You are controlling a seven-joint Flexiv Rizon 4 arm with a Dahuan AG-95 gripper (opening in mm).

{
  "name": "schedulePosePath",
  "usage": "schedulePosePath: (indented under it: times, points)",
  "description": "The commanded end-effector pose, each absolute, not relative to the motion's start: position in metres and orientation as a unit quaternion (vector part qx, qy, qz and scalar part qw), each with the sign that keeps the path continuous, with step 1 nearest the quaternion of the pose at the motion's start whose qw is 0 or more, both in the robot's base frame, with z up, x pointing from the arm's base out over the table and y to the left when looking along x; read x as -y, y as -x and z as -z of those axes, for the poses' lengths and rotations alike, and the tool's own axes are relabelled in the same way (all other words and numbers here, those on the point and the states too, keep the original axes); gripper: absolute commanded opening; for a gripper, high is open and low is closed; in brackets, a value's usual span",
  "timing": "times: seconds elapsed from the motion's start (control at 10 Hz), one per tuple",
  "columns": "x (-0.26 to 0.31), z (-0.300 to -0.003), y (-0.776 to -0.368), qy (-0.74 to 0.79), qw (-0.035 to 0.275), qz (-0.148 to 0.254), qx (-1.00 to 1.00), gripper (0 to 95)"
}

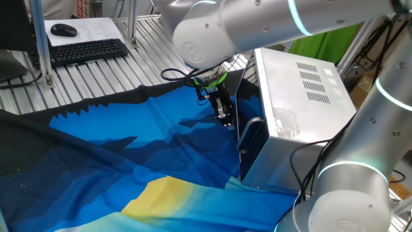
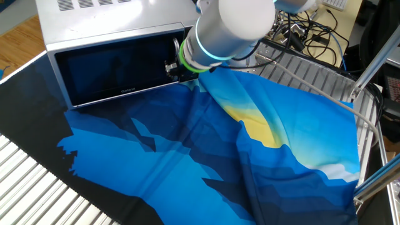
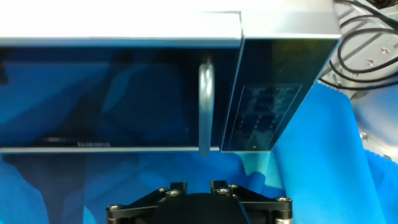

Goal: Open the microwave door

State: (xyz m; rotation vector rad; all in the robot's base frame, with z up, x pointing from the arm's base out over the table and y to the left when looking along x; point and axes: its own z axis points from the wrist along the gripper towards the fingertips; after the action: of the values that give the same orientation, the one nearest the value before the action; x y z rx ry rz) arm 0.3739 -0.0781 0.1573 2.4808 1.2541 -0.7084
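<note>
In one fixed view the microwave (image 1: 302, 109) stands at the right of the desk (image 1: 96, 84), with the claw (image 1: 223, 115) just left of its door handle (image 1: 248, 132). In the other fixed view the microwave door (image 2: 119, 72) looks shut. In the hand view the handle stands upright ahead; I cannot tell how wide the claw is.

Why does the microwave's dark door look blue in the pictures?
In the hand view, the glass of the microwave door mirrors the blue cloth, and the top of the microwave glares white; in the other fixed view the door stays nearly black.
</note>
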Motion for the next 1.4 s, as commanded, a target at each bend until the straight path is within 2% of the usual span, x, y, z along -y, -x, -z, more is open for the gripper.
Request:
schedulePosePath:
  times: [0.1,1.4]
  points:
    - [0.079,-0.156,-0.375,-0.856,0.137,0.249,-0.432,19.0]
    - [0.089,-0.156,-0.349,-0.852,0.137,0.253,-0.437,19.0]
